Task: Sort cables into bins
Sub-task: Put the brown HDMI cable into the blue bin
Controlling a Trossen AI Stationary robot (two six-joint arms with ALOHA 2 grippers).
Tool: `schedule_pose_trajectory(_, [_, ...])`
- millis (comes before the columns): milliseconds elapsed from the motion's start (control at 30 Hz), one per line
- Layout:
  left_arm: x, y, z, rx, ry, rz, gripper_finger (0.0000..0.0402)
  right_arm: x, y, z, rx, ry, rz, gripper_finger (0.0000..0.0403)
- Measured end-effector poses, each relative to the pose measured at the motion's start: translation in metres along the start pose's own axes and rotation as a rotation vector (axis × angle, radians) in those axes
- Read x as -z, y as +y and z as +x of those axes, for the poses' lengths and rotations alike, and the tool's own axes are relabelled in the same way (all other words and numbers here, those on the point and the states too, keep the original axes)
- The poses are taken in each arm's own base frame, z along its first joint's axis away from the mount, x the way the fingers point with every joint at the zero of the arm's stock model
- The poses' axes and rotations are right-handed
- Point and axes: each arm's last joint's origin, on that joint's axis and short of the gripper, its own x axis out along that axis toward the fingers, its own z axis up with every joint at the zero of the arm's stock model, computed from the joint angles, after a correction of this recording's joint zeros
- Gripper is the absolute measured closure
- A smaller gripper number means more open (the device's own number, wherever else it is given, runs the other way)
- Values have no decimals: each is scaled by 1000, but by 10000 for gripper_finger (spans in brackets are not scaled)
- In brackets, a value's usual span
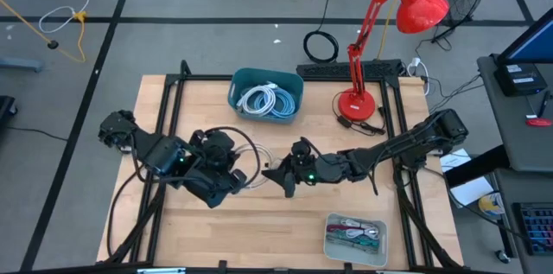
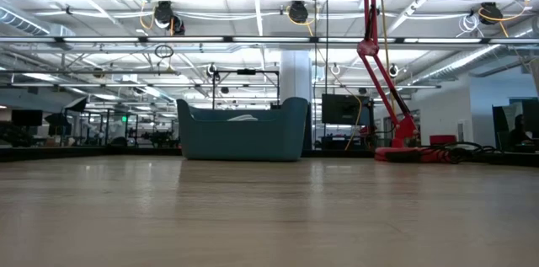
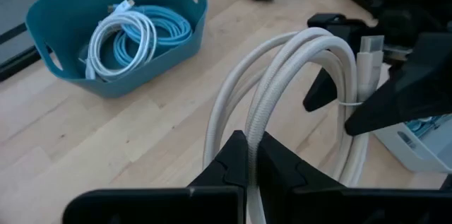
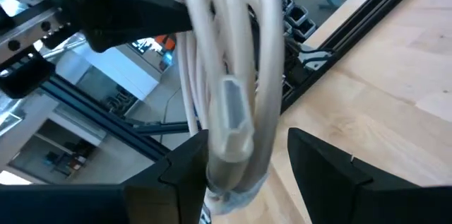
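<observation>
At the near edge of the table, the pale grey tray (image 1: 355,238) already holds short maroon, teal and grey pieces (image 1: 354,230). In the middle, both arms meet around one beige coil (image 3: 296,90), held above the wood. The left gripper (image 3: 248,171) is clamped on its strands. The right gripper (image 4: 244,160) has its fingers spread, and the coil's plug end sits between them. Farther back, the dark teal tub (image 1: 266,94) contains a white coil (image 3: 121,40) and a light blue one (image 3: 166,30). I judge the beige coil is the last cable left to sort.
</observation>
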Motion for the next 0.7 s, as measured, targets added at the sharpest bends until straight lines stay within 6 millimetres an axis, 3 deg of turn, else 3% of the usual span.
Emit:
schedule_pose_trajectory(200, [-4,-4,4,12,-41,2,391,-1,-2,1,8,3,27,241])
schedule_pose_trajectory(500, [-8,-2,2,7,-92,5,390,0,-1,0,6,8,34,337])
schedule_pose_trajectory(700, [-9,1,-1,16,-76,23,350,1,-3,0,16,18,22,342])
